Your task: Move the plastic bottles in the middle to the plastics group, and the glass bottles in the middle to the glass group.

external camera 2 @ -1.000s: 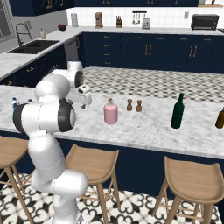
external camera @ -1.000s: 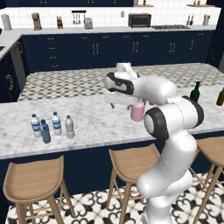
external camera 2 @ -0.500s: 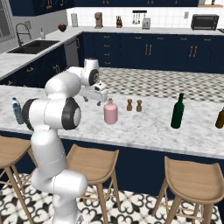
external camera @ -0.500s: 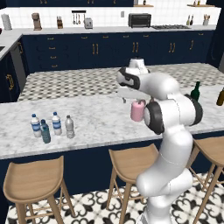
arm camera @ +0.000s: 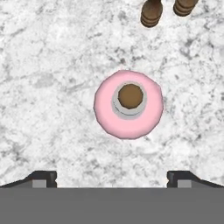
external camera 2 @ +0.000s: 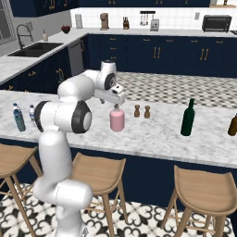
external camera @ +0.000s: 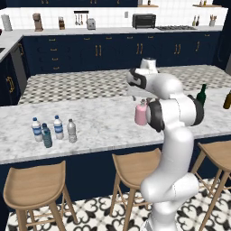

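Gripper (external camera 2: 117,102) hangs directly above the pink bottle (external camera 2: 117,120) at mid-frame in the right base view, fingers spread wide and holding nothing; the two fingertips (arm camera: 43,178) sit at the lower corners of the hand view. Pink bottle (arm camera: 128,104) stands upright on the marble counter (arm camera: 52,87), centre of the hand view, brown cap facing the camera. Two shakers (arm camera: 151,12) stand near it at the top edge. Water bottles (external camera: 52,130) cluster at left of the left base view. Green bottle (external camera 2: 187,118) and amber bottle (external camera 2: 233,125) stand at right.

Matt opaque pink bottle (arm camera: 128,104) with brown stopper; polished grey-veined marble counter (arm camera: 52,65); smooth wooden stools (external camera 2: 205,185)
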You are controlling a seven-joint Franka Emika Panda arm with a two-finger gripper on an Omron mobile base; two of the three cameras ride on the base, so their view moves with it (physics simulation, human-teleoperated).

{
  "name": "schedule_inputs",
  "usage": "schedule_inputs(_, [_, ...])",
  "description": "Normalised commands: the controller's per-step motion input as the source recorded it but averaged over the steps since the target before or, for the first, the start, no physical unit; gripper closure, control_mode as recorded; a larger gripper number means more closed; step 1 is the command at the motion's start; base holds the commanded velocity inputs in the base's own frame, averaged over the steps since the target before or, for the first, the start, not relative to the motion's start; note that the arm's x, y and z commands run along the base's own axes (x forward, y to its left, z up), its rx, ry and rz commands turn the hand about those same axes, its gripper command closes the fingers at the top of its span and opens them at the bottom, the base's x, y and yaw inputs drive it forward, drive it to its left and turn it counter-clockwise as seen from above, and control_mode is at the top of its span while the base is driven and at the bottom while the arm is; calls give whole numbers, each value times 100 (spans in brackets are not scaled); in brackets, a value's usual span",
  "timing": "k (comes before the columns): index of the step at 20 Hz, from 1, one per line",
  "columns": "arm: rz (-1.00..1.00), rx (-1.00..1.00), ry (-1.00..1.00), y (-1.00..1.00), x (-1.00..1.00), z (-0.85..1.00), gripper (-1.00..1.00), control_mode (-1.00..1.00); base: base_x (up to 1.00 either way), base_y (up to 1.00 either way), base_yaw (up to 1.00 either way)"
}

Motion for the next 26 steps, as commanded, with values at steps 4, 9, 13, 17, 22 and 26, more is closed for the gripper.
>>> schedule_inputs(4, [1,0,-3,-27,53,-20,-100,-100,0,0,0])
schedule_inputs(9, [0,-4,-1,-11,25,-24,-100,-100,0,0,0])
schedule_inputs(13, [0,-3,-1,-13,26,-24,-100,-100,0,0,0])
schedule_inputs(17, [0,0,-5,0,4,-16,-100,-100,0,0,0])
schedule_inputs(22, [0,0,-4,-1,9,-12,-100,-100,0,0,0])
schedule_inputs(26, [0,0,-1,0,-7,-4,-100,-100,0,0,0])
